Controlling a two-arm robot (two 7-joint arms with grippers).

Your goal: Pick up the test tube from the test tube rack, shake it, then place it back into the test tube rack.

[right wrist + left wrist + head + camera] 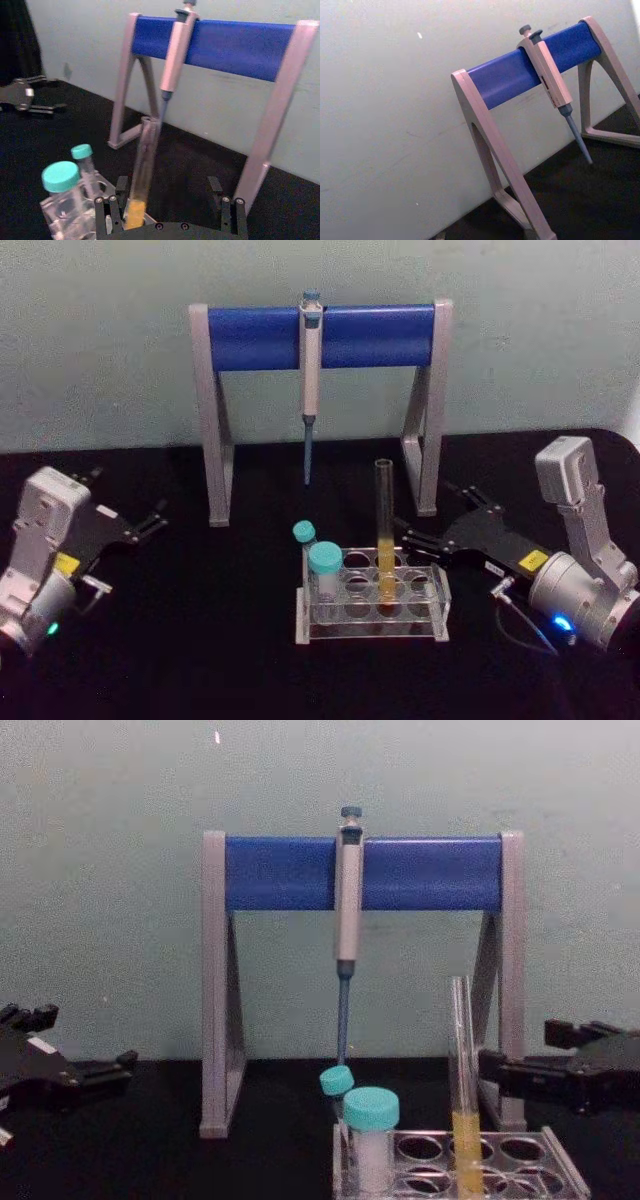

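one test tube [384,530] upright in the test tube rack [441,602], two teal vials [324,562] at its left end, one pipette [311,370] hung behind, right gripper [428,525] spread beside the tube, left gripper [130,498] looks spread, parked left

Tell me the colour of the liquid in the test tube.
Yellow-orange, filling the lower part of the test tube. The chest view shows it best.

Test tube [384,530]: upright in the test tube rack [372,632], just left of my right gripper [425,522], near its fingertips.
Capped vials [324,565]: in the rack's end farthest from that gripper, past the tube.
Stand [212,420]: behind the rack, beyond that gripper.
Pipette [311,380]: hanging from the stand's crossbar.
Left gripper [128,502]: well apart, left of the rack.
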